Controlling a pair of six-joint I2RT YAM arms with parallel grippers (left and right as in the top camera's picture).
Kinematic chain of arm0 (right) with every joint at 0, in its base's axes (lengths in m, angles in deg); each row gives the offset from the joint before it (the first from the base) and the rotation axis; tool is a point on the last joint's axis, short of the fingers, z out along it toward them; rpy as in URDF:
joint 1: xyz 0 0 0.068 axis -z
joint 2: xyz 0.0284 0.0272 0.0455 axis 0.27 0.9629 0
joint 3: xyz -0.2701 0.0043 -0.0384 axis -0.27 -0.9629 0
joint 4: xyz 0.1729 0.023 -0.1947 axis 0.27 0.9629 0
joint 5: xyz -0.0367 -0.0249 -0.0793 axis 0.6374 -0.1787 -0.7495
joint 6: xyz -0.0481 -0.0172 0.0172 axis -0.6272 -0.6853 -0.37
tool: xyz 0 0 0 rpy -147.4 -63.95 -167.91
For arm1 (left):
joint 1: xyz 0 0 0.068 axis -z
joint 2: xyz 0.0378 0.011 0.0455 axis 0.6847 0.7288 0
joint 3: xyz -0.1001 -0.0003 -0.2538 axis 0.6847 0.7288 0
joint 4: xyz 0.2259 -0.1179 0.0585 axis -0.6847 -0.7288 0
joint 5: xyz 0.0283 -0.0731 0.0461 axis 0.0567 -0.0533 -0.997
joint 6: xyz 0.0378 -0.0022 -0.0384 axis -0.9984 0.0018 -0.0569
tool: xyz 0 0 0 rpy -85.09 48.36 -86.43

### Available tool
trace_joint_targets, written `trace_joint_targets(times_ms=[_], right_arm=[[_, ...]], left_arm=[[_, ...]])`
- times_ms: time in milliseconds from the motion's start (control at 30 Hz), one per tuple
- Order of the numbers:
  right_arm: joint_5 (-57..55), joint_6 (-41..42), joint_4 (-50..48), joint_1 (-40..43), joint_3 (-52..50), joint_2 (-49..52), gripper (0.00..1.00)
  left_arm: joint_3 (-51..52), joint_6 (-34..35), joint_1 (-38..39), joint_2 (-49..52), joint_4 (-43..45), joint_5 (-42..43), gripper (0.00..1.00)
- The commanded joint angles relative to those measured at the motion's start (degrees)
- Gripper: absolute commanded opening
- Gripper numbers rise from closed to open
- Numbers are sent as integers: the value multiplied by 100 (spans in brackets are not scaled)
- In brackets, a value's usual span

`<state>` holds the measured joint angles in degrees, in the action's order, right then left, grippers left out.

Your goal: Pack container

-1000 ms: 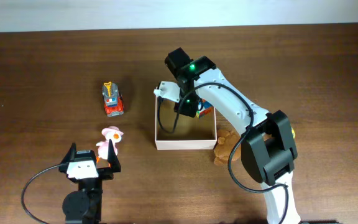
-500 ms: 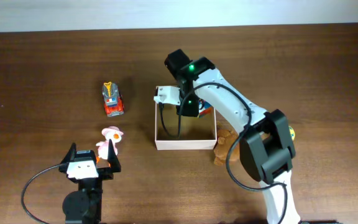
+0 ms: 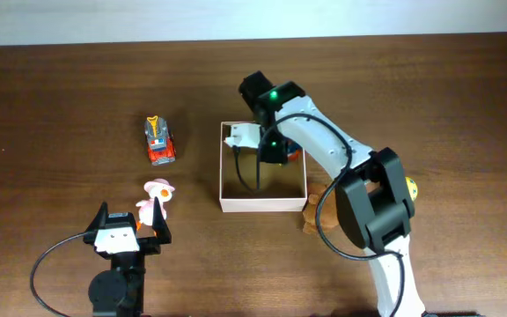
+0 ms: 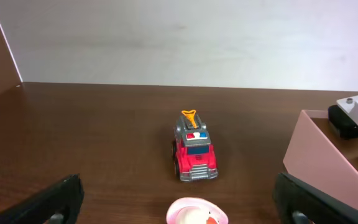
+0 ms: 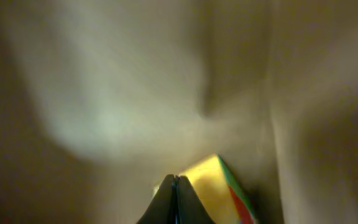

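The dark wooden table (image 3: 60, 106) fills the overhead view. The right arm (image 3: 328, 154) rises from the lower right and bends over the container (image 3: 262, 204), which sits just right of centre. Inside it, the right gripper (image 5: 176, 193) has its fingers pressed together with nothing between them, right next to a yellow, green and red block (image 5: 213, 186). At lower left the left gripper (image 3: 132, 222) stands wide apart, with a pink-hatted figure (image 3: 155, 198) just beside it. A brown toy (image 3: 313, 211) touches the container's lower right corner. A red fire truck (image 3: 158, 141) sits well left of the container.
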<state>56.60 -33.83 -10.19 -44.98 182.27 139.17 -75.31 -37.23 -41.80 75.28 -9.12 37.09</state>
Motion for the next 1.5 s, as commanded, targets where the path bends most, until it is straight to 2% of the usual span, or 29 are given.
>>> trace_joint_targets(times_ms=[0, 500, 767, 933, 1000, 1200, 1267, 1333, 1467], right_arm=[[-304, -39, 28, 120, -4, 20, 4], [-577, 221, -136, 83, 144, 15, 4], [-382, 905, -140, 9, 1084, 7, 4], [-387, 1043, -55, 9, 1648, -50, 5], [-398, 1440, -59, 22, 1875, -101, 57], [-424, 3311, 114, 278, 2507, -157, 79], [-426, 3705, 293, 385, 2662, -195, 86], [-426, 4079, 584, 520, 2806, -227, 88], [-424, 4983, 1384, 863, 2983, -269, 87]], left_arm=[[42, -90, -35, -50, 15, 59, 99], [42, -90, -35, -50, 15, 59, 99], [42, -90, -35, -50, 15, 59, 99], [42, -90, -35, -50, 15, 59, 99], [42, -90, -35, -50, 15, 59, 99], [42, -90, -35, -50, 15, 59, 99], [42, -90, -35, -50, 15, 59, 99], [42, -90, -35, -50, 15, 59, 99], [42, -90, -35, -50, 15, 59, 99]])
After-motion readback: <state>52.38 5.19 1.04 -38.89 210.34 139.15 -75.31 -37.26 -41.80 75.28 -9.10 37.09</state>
